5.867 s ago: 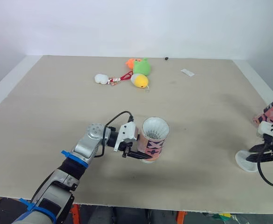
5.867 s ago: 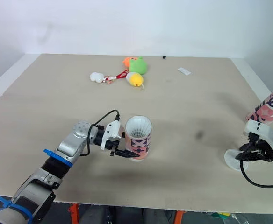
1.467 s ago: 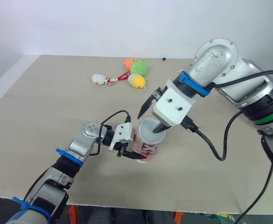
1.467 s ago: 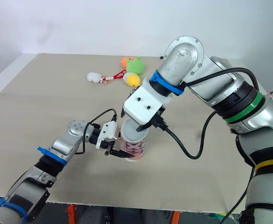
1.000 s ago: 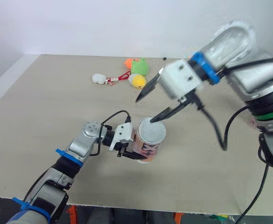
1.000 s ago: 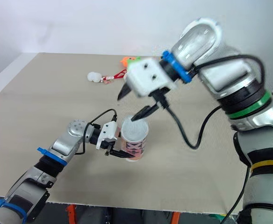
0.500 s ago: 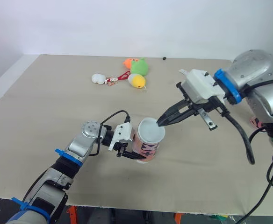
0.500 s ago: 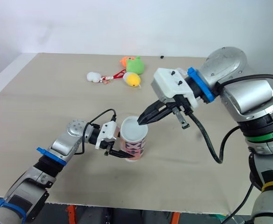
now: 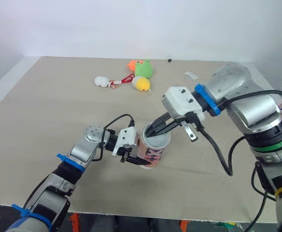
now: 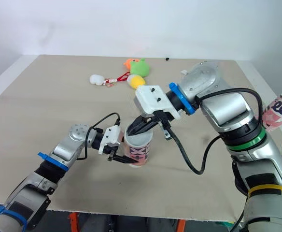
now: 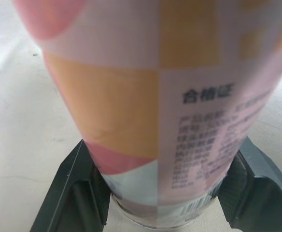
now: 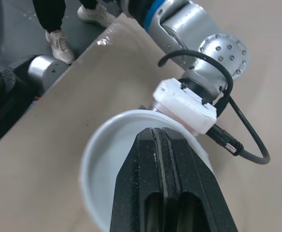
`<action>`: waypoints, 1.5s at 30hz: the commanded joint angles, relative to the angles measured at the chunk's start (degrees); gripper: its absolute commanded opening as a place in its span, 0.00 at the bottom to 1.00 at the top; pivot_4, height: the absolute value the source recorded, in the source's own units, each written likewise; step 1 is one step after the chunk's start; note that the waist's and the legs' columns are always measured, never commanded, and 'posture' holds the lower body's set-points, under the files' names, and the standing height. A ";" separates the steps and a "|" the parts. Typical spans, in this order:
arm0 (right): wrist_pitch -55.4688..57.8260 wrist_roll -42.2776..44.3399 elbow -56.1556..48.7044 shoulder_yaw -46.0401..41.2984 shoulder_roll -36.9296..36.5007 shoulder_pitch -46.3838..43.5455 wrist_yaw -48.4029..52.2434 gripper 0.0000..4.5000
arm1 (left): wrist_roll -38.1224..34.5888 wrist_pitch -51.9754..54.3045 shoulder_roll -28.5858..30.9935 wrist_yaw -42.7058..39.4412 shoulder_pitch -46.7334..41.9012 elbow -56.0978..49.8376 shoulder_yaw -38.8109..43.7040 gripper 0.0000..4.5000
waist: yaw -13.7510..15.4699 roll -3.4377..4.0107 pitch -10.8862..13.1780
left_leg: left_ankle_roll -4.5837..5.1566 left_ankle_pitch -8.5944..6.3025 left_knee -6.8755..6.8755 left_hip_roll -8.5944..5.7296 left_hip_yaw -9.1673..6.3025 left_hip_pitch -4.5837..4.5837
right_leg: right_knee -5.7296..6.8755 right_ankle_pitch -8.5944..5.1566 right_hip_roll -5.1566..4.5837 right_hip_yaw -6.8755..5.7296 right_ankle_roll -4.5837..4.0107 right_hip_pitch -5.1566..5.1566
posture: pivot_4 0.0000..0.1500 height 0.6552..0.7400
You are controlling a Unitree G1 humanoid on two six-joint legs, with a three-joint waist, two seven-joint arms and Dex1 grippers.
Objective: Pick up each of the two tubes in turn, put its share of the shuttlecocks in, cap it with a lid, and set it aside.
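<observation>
Roughly centre of the surface (image 9: 44, 106), a shade toward 6 o'clock: one patterned tube (image 9: 152, 153), upright, with a white lid (image 9: 159, 140) over its mouth, so the contents are hidden. Left gripper (image 10: 126, 160) enters from 9 o'clock, its fingers (image 11: 76, 191) pinching the tube low down, one on each side near the base. Right gripper (image 12: 159, 133) enters from 3 o'clock, fingers pressed together with no gap, tips resting on the lid's top (holding nothing). Second tube (image 10: 277, 115) at the 3 o'clock edge is tilted and cut off; what supports it I cannot tell. At 12 o'clock: three small plush toys (image 9: 143, 70) by my count, white, yellow and green-and-orange. One white scrap (image 9: 193, 75) toward 1 o'clock, too small to identify.
</observation>
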 commanded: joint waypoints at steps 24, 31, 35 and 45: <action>7.67 7.11 -2.27 -14.36 0.65 1.84 1.33 0.01 | 0.24 4.20 1.91 1.93 4.14 -2.15 0.73 0.55 | -0.12 -0.43 -0.87 | 0.00 0.00 -0.30 0.56 0.02 0.45 | 0.04 -0.17 0.54 -0.02 -0.83 0.15 | 1.00 0.91; 13.00 14.27 -6.70 -25.19 -8.18 9.04 -1.17 0.00 | -0.63 3.77 1.78 2.00 4.78 -1.68 1.87 0.63 | 0.03 -0.40 -0.86 | 0.07 -0.26 -0.40 0.43 -0.09 0.33 | 0.07 -0.33 0.42 -0.11 -0.91 0.12 | 1.00 0.91; 13.87 14.49 -10.47 -28.29 -11.54 17.21 -4.77 0.00 | -2.54 5.00 1.15 1.30 4.24 -1.85 2.74 0.98 | -0.05 -0.26 -0.59 | 0.07 -0.26 -0.41 0.41 -0.06 0.30 | 0.07 -0.40 0.45 -0.06 -0.76 0.08 | 1.00 0.91; 14.14 16.04 -13.93 -35.56 -15.59 34.16 -9.97 0.98 | -1.29 2.89 5.05 -0.25 4.41 -1.65 3.81 1.00 | 0.02 -0.05 -0.31 | 0.06 -0.26 -0.36 0.09 -0.12 -0.30 | 0.08 -0.45 0.33 0.17 -0.46 -0.32 | 1.00 0.91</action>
